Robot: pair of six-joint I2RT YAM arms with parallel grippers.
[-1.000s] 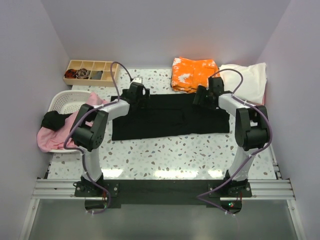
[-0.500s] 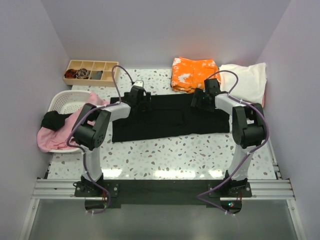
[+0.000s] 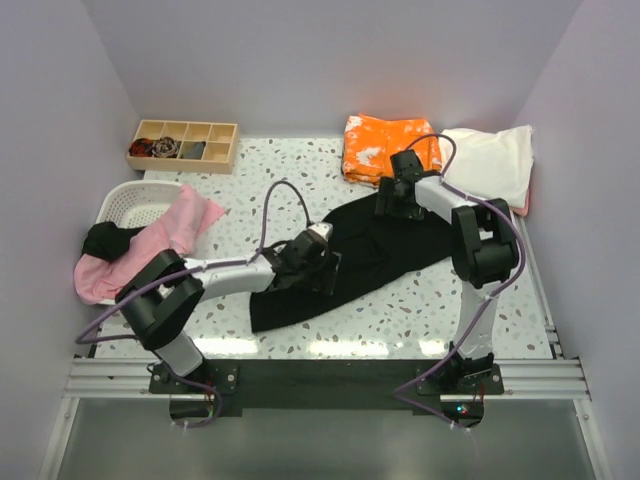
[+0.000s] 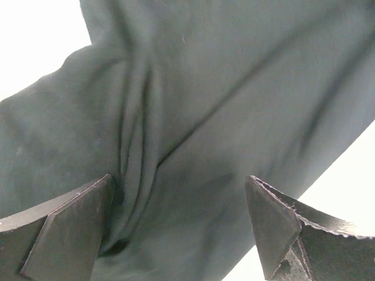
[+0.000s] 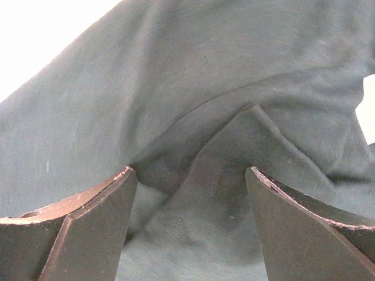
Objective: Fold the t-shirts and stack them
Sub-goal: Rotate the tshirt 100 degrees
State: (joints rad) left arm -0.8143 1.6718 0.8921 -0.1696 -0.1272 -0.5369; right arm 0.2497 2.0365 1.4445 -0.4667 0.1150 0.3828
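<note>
The black t-shirt (image 3: 370, 255) is sprawling diagonally across the middle of the bench (image 3: 420, 320). Bare bench is lying open along the near edge. The orange shirt (image 3: 385, 150) and cream shirt (image 3: 490, 165) are crowding the far right corner. The basket (image 3: 120, 195), pink shirt (image 3: 170, 225) and wooden tray (image 3: 180, 163) are blocking the left side.

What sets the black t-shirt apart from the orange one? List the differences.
The black t-shirt is plain; the orange t-shirt has white blotches. The black one lies loose and rumpled, slanting across the middle of the table; the orange one is folded compactly at the far edge. The left claw and right claw stand open over the black one; neither is over the orange one. Both are cloth, lying on that table.
</note>
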